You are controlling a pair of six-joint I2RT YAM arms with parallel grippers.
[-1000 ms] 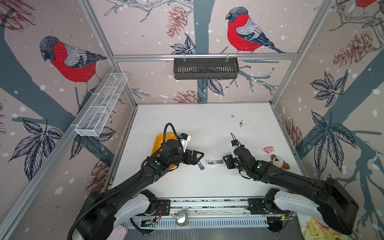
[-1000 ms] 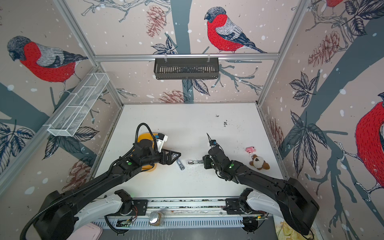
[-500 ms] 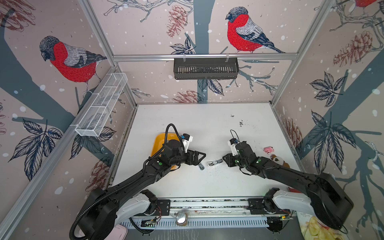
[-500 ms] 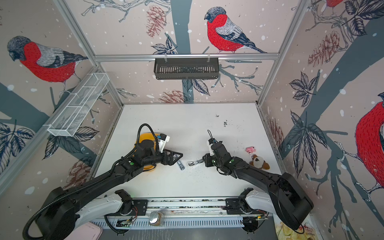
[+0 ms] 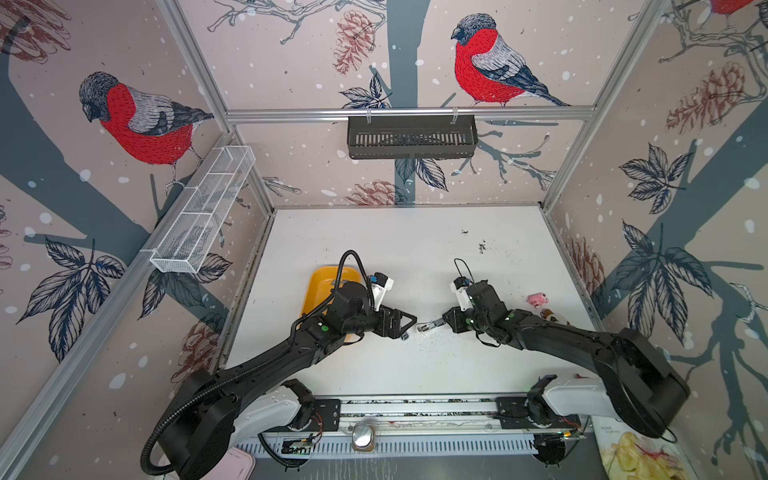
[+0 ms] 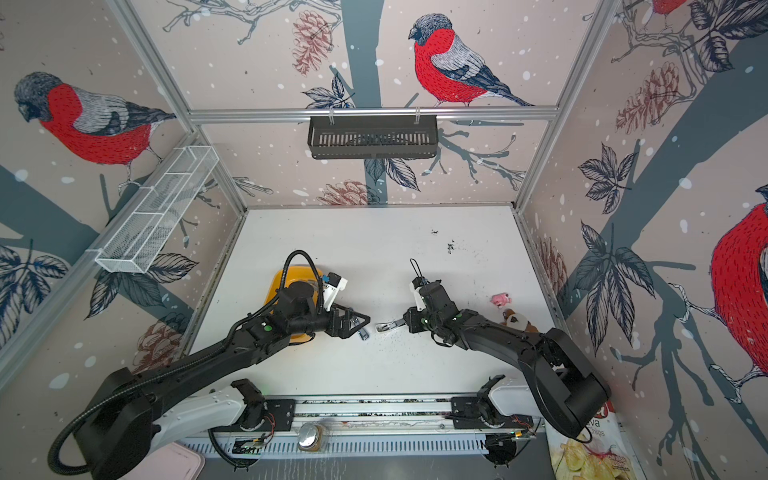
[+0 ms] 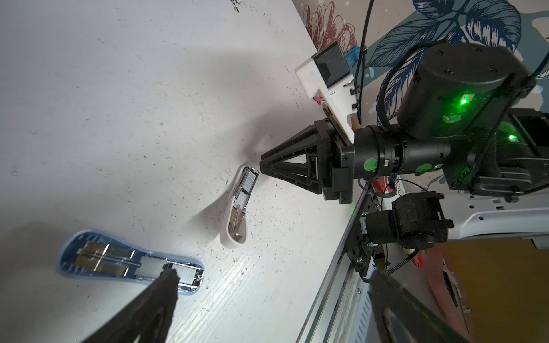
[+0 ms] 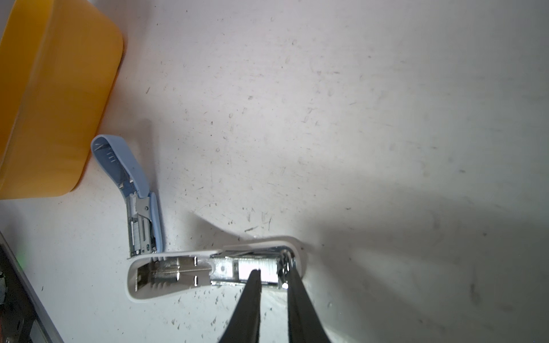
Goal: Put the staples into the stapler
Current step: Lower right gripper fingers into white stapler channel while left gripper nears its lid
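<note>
While the left arm has drifted a little to the right this past second, the right pincer (image 8: 272, 268) has crept leftward and narrowed its jaws. Its tips now sit at the nose of the small white plastic stapler (image 8: 184, 271), which lies hinged open near the middle of the white table (image 8: 356, 118). One tip rests in the shiny metal channel, on what looks like a short silver-grey strip of staples (image 8: 269, 266). The other tip hugs the outside of the nose. I take that for a pinch on the stapler's front end, though I cannot see how firm it is. That stapler has also turned a little under the touch. Just to its left lies a pale blue plastic stapler (image 7: 118, 261), likewise splayed open, with a grey strip seemingly in its channel. The left pincer (image 5: 408, 327) hangs over it with jaws spread wide, holding nothing. Farther left stands the yellow plastic tray (image 8: 53, 98), its inside mostly hidden behind the left arm. To my eye the strip is already in the white stapler's channel, so this squeeze reads as seating or steadying it, with the cover yet to be folded shut.
</note>
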